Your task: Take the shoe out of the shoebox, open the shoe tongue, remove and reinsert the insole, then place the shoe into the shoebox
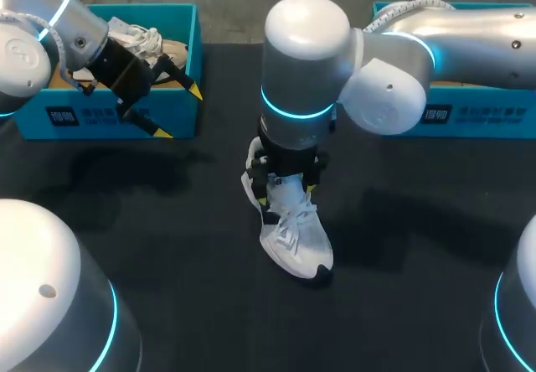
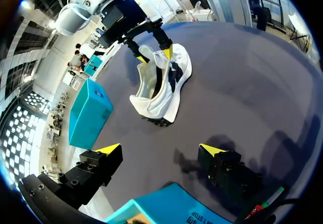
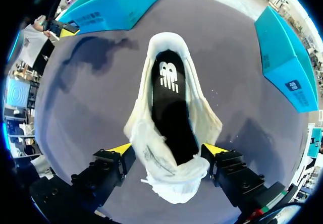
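Sneaker (image 1: 295, 234) out on the black table (image 1: 167, 263), white, lying between the two teal boxes, well apart from both. The right gripper (image 1: 287, 194) hung straight down over its open collar. Whether that claw pinched the shoe or only straddled it could not be told. From the right wrist the black insole (image 3: 171, 103) showed lying inside. The right arm's bulky joint blocked the head view of the shoe's far end and covered part of the right shoebox (image 1: 469, 116). The left gripper (image 1: 177, 112) hovered at the left shoebox (image 1: 100, 125), its claw wide with nothing in it. A second laced shoe (image 1: 149, 41) lay in that box, half hidden by the left arm.
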Available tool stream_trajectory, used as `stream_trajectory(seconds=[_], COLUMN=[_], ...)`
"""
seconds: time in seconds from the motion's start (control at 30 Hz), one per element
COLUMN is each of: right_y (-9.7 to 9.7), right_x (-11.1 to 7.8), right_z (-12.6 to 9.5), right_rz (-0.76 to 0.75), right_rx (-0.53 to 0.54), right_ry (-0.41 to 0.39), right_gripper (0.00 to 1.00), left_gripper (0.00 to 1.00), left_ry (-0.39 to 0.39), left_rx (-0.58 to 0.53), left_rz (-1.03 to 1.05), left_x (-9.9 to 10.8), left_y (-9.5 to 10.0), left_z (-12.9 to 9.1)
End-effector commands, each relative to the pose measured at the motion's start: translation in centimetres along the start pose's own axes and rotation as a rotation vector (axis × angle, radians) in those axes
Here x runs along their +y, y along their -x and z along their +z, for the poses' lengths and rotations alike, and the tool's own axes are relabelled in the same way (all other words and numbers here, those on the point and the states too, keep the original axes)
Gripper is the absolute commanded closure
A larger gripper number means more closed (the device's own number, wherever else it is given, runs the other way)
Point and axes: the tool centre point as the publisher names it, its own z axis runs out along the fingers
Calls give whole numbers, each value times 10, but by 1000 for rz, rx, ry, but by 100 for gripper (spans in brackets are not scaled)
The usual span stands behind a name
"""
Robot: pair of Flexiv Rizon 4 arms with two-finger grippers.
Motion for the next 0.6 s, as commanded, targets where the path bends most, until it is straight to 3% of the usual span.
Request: stream_trajectory(seconds=[0.03, 0.4, 0.43, 0.5, 0.6], right_y=[-2, -8, -8, -9, -9], right_x=[-5, -22, -23, -22, -16], right_z=[-20, -44, -44, -44, -37], right_rz=[-1, 14, 15, 14, 5], right_rx=[-29, -92, -94, -98, -112], right_ry=[14, -1, 2, 3, -9], right_gripper=[17, 24, 26, 47, 53], left_gripper=[0, 0, 0, 0, 0], left_ry=[3, 3, 3, 3, 3], left_rx=[2, 2, 2, 2, 2], left_rz=[0, 0, 0, 0, 0], left_x=[-1, -1, -1, -1, -1], left_y=[0, 0, 0, 0, 0], left_z=[0, 0, 0, 0, 0])
